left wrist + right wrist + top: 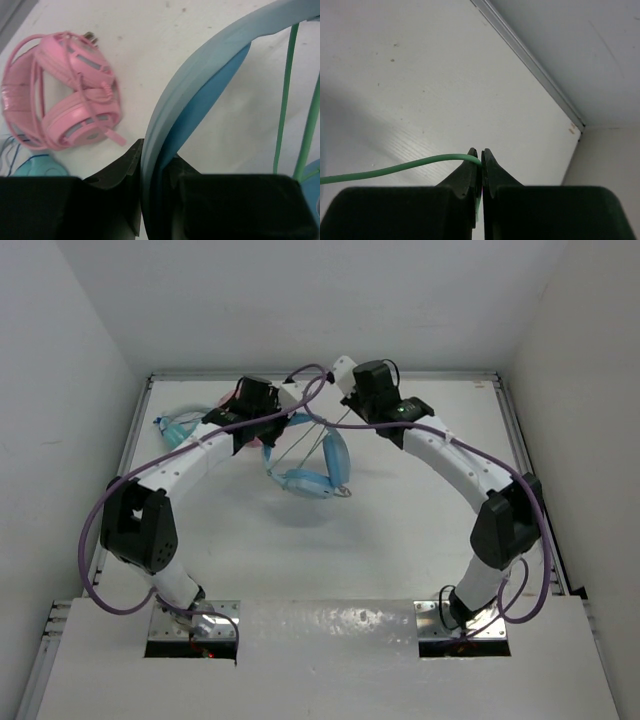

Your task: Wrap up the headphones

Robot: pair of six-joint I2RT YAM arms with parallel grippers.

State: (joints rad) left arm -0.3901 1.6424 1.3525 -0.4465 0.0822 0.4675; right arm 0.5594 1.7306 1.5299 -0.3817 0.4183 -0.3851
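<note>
Left gripper (pixel 156 150): jaws clamped on the blue headband (pixel 210 65) of the headphones (pixel 318 478). In the left wrist view the band passes between the two black fingers and arcs up and to the right.

Right gripper (pixel 480 152): jaws pressed together, pinching the thin green cable (pixel 395 170) at the fingertips. From the pinch point the cable curves away to the left and leaves the right wrist view at its left edge.

Headphones: located at the middle of the far half of the table (pixel 330 550), between the two wrists. The top view shows them hanging from the left gripper by the band, both light blue earcups lowest, with a soft shadow on the surface below them. Contact between earcups and table cannot be determined. Two runs of green cable stand beside the band on the right of the left wrist view.

Other items: pink headphones (pixel 65 95) lie on the table to the left of the left gripper, with their own pink cord wound around them. Teal headphones (pixel 180 428) lie near the far left corner, well apart from the held set.
</note>
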